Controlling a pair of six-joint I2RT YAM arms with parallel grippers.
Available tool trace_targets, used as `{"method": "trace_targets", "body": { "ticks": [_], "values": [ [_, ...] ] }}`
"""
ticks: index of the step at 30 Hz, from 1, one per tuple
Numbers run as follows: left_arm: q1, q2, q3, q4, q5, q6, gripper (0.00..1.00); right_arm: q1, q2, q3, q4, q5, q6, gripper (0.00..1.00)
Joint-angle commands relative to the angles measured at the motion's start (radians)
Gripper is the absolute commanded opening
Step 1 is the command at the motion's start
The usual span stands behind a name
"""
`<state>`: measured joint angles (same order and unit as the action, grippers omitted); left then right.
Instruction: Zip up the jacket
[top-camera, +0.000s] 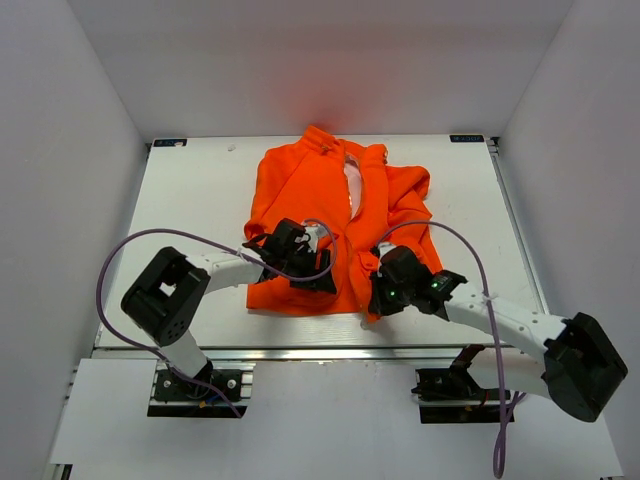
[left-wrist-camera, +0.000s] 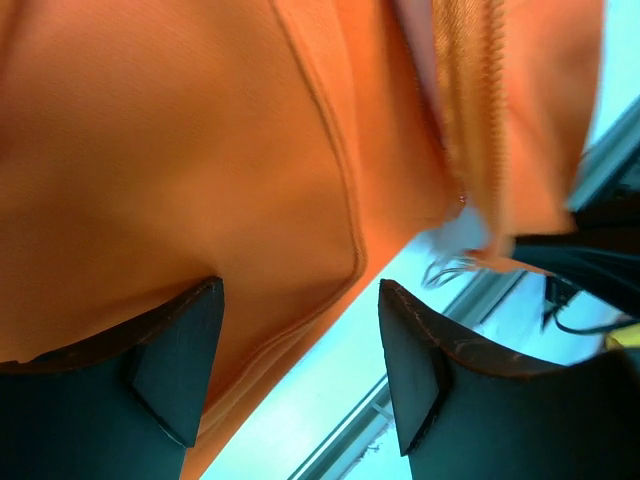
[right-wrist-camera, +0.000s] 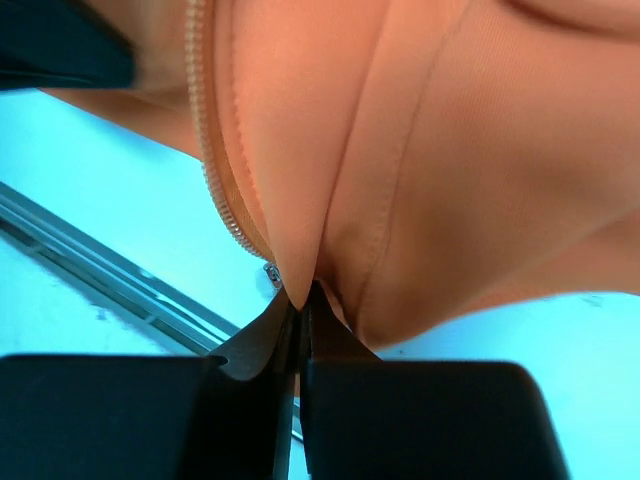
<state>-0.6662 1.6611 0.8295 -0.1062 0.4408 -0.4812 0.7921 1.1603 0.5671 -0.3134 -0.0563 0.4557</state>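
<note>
The orange jacket (top-camera: 300, 190) lies flat on the white table (top-camera: 190, 200), collar at the far end, with pale lining showing in the open front. My left gripper (top-camera: 316, 262) hovers open over the lower left front panel; in the left wrist view its fingers (left-wrist-camera: 195, 340) straddle the hem of the jacket (left-wrist-camera: 150, 150) with nothing between them. My right gripper (top-camera: 377, 283) sits at the bottom hem beside the zipper. In the right wrist view this gripper (right-wrist-camera: 303, 300) is shut on a pinched fold of the jacket (right-wrist-camera: 480, 150), next to the zipper teeth (right-wrist-camera: 205, 150) and a small metal end piece (right-wrist-camera: 272, 275).
A metal rail (top-camera: 300, 350) runs along the table's near edge, just below the hem. Purple cables (top-camera: 140, 245) loop from both arms over the table. White walls enclose the table on three sides.
</note>
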Motion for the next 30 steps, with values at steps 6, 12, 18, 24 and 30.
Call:
{"method": "trace_targets", "body": {
  "ticks": [6, 12, 18, 24, 30],
  "values": [
    [0.000, 0.019, 0.062, -0.076, -0.090, 0.036, 0.73, -0.020, -0.134, 0.090, -0.052, 0.105, -0.034, 0.00],
    [0.000, -0.162, 0.039, 0.003, 0.045, 0.105, 0.76, -0.034, -0.145, 0.106, 0.075, 0.018, 0.003, 0.00],
    [-0.001, -0.359, -0.084, 0.223, 0.262, 0.139, 0.91, -0.062, -0.182, 0.128, 0.163, -0.128, 0.014, 0.00],
    [-0.003, -0.321, -0.081, 0.286, 0.331, 0.115, 0.85, -0.108, -0.208, 0.122, 0.212, -0.218, 0.058, 0.00],
    [-0.007, -0.270, -0.064, 0.324, 0.357, 0.081, 0.77, -0.179, -0.223, 0.063, 0.303, -0.347, 0.116, 0.00]
  ]
}}
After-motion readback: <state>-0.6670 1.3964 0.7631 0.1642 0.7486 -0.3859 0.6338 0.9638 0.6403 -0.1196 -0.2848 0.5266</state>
